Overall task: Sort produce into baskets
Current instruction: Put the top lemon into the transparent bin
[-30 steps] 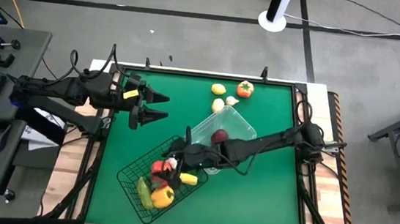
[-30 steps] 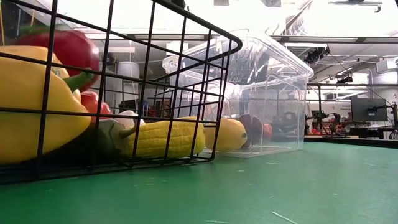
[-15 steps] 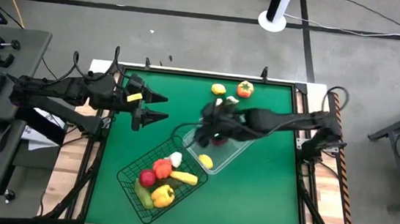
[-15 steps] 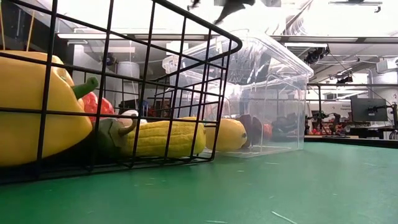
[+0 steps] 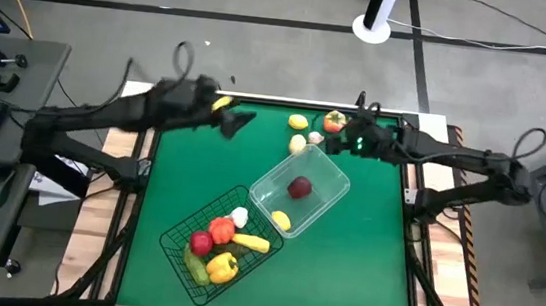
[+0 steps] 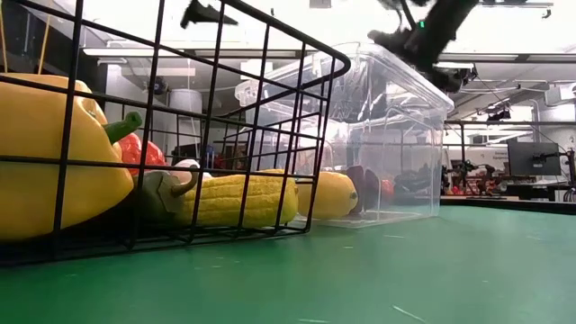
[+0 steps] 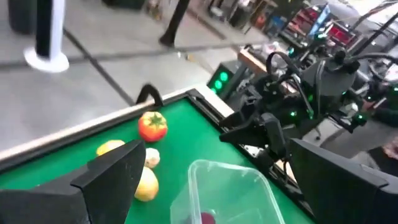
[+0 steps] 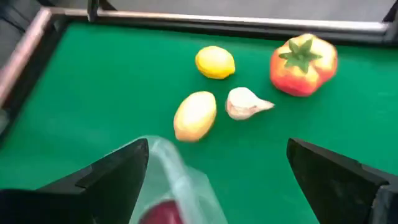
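comparing this moment with half a second ago, we find the right gripper [image 5: 355, 139] has left the clear plastic basket [image 5: 336, 175] and swung to the table's far edge, beside the four loose pieces of produce beyond that basket's far corner. the left gripper [image 5: 239, 120] has also swung from beside the wire basket [image 5: 182, 227] toward that far edge. both sets of fingers stand apart and carry nothing. we judge a drop-off is finished and the next pick is being set up.

beyond the clear plastic basket's far corner lie the tomato [image 8: 303, 56], round lemon [image 8: 215, 62], garlic [image 8: 245, 102] and oval lemon [image 8: 194, 116]. the garlic's tip points toward the tomato; the oval lemon's long axis runs roughly from the clear plastic basket toward the round lemon.

inside the clear plastic basket sit a red piece [image 5: 299, 187] and a yellow piece [image 5: 281, 219]. the wire basket, at its near corner, holds corn [image 6: 236, 200], a yellow pepper [image 6: 54, 153] and others.
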`<state>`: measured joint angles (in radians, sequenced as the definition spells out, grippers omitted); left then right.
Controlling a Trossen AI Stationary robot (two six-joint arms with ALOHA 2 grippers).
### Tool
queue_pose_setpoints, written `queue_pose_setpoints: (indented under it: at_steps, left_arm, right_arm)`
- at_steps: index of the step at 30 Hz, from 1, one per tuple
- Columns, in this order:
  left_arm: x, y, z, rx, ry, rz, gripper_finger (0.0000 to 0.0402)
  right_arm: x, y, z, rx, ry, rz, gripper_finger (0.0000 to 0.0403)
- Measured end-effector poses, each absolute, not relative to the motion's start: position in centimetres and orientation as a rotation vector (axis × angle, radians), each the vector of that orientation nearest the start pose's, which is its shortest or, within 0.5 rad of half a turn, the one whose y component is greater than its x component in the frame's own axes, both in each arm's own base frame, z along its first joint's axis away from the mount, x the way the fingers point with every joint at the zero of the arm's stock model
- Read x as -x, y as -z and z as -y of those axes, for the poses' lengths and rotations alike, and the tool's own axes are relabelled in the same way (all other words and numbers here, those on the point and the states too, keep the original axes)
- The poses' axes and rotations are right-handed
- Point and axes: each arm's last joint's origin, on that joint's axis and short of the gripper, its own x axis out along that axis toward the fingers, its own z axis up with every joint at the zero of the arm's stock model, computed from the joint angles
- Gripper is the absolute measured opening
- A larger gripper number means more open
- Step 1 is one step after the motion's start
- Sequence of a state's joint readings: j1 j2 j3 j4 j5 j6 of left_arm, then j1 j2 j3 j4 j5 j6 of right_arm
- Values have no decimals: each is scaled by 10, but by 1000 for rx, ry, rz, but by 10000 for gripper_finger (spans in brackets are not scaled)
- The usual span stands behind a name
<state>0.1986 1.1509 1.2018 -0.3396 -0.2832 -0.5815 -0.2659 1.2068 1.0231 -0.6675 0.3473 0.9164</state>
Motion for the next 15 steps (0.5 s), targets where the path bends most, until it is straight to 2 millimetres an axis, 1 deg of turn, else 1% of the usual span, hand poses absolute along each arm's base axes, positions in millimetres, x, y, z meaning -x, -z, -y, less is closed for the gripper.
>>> queue_pose_setpoints:
  at_steps: [2,4,8,12,15]
  left_arm:
    - [-258,-384,-84,608,-529,-198,375]
    - [-280,-376,-110,652,-471,-260,375]
    - [-323,-357,-151,629,-333,-370,375]
    - [-357,-332,-186,544,-291,-444,375]
    - [-375,-308,-210,566,-302,-496,375]
  right_arm:
    - [-222,-282,88,-842,884,-495,374]
    - [-217,-275,102,-863,815,-452,374]
    - [-212,-271,123,-866,684,-388,374]
    - [-206,-273,136,-839,646,-358,374]
    - [-203,-274,140,-852,644,-347,374]
